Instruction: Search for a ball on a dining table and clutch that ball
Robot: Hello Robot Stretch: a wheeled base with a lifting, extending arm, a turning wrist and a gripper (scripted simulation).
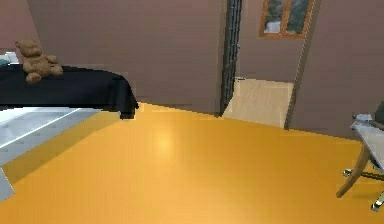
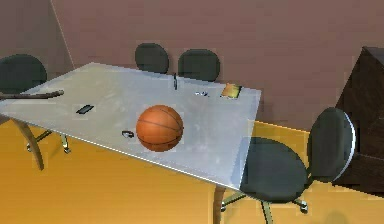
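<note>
Gripper: its state cannot be told from these pictures, and so neither can the ball's place relative to it.
Ball [image 2: 160,128]: an orange basketball, round, with dark seam lines. It rests on the counter near the front edge, roughly midway along its length.
Counter [image 2: 110,85]: a dining table with a rectangular, pale grey, smooth and slightly glossy top on thin wooden legs.
Small items on counter: a flat dark piece [image 2: 85,108] to the left of the ball, a small dark curved piece [image 2: 127,133] just beside the ball, and a yellowish lump [image 2: 231,91] near the far right corner. They are too small to name.
Chairs: dark padded seats with rounded backs. Two stand at the far side [image 2: 152,57] [image 2: 199,65], one at the left end [image 2: 20,72], and one at the right end [image 2: 272,170] [image 2: 331,143].
Cabinet [image 2: 365,110]: dark wood, boxy, against the wall at the arm side view's right.
Floor [image 1: 200,160]: orange, smooth, with a faint sheen.
Bed [image 1: 70,90]: covered with a black cloth, at the forward view's left.
Teddy bear [image 1: 38,62]: brown and plush, sitting on the bed.
Doorway [image 1: 258,100]: an opening in the brown wall, with pale boards beyond it.
</note>
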